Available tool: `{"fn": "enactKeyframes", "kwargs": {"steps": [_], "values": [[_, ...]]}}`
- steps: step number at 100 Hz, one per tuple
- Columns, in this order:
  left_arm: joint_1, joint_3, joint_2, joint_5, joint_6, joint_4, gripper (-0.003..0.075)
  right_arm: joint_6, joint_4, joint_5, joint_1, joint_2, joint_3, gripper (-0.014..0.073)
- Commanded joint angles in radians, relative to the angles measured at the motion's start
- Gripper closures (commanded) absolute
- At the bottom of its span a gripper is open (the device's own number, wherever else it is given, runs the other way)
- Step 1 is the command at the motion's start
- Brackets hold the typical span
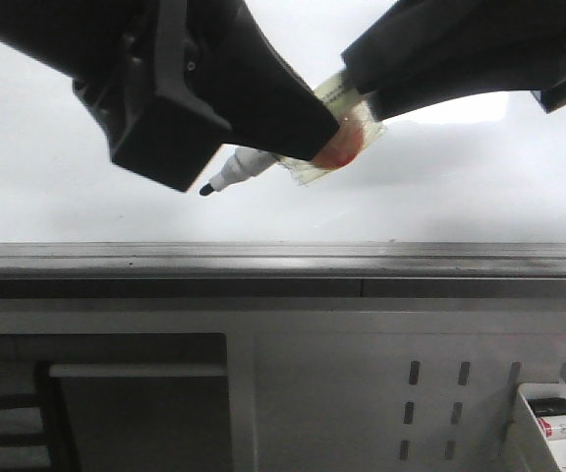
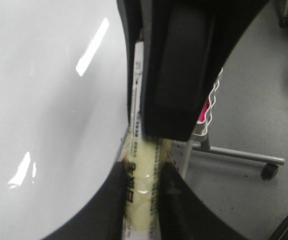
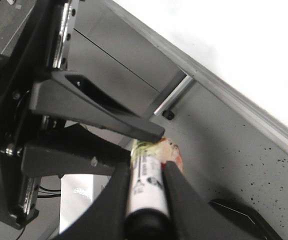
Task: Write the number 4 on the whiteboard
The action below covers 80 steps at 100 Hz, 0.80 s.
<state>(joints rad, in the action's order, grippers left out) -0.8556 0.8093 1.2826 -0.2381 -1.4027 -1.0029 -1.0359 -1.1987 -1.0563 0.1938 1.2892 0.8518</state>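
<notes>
Whiteboard (image 1: 57,187) fills the background, no strokes visible on it, grey edge rail (image 1: 263,254) running below. Both grippers meet just in front of it on one marker (image 1: 236,175): left gripper (image 1: 308,138) clamped around the taped barrel, right gripper (image 3: 146,172) clamped nearer the tip. Black tip (image 1: 205,190) points down-left toward the rail.

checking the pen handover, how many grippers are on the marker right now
2. The left gripper clamps the marker near its taped rear end; the right gripper grips it nearer the tip. Both meet above the whiteboard, tip pointing down-left.
</notes>
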Motion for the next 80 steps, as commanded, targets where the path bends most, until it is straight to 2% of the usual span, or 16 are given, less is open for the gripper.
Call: {"fn": "enactKeyframes", "kwargs": {"steps": [1,10,27,32,43,64,80], "values": [[-0.008,0.036,-0.027,0.034,0.0,-0.026,0.0673,-0.015,-0.102,-0.072,0.004,-0.016,0.03,0.0653],[-0.008,0.036,-0.037,0.034,0.0,-0.026,0.0554,-0.015,-0.096,-0.046,0.004,-0.023,0.03,0.0638],[0.015,0.036,-0.09,0.042,0.005,-0.026,0.0219,-0.015,-0.076,0.022,0.004,-0.066,0.03,0.0638],[0.036,0.036,-0.111,0.042,0.015,-0.026,0.0175,-0.016,-0.061,0.046,0.004,-0.092,0.03,0.0638],[0.111,0.036,-0.164,0.033,0.081,-0.026,0.0178,-0.017,-0.022,0.135,0.004,-0.165,0.011,0.0638],[0.334,-0.017,-0.311,0.024,0.23,-0.029,0.0184,-0.083,-0.013,0.325,0.004,-0.367,-0.104,0.0638],[0.473,-0.096,-0.424,0.024,0.242,-0.073,0.023,-0.152,-0.022,0.407,0.004,-0.45,-0.154,0.0638]]}}
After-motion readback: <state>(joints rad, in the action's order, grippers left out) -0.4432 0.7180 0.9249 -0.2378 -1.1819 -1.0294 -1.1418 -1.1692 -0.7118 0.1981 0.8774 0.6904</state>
